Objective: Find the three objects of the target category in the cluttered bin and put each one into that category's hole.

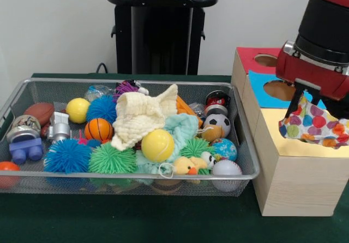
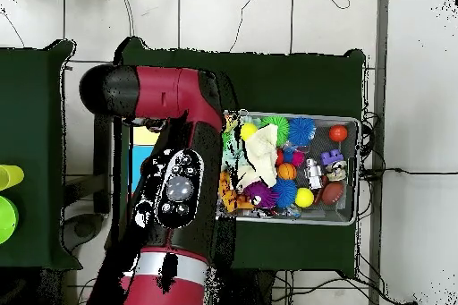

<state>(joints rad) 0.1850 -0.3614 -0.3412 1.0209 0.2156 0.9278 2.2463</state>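
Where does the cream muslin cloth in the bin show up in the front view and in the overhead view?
Front view: the cream cloth lies at the bin's middle, draped over the toys.
Overhead view: the same cloth sits in the bin's left part, close to the arm.
Shared landmark: the orange basketball right beside it.

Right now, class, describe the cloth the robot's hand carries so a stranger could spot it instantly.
Find the wooden box right of the wire bin. Above its yellow top hangs the red hand, shut on a white cloth with coloured dots. The bin's cream cloth is plain; this one is spotted.
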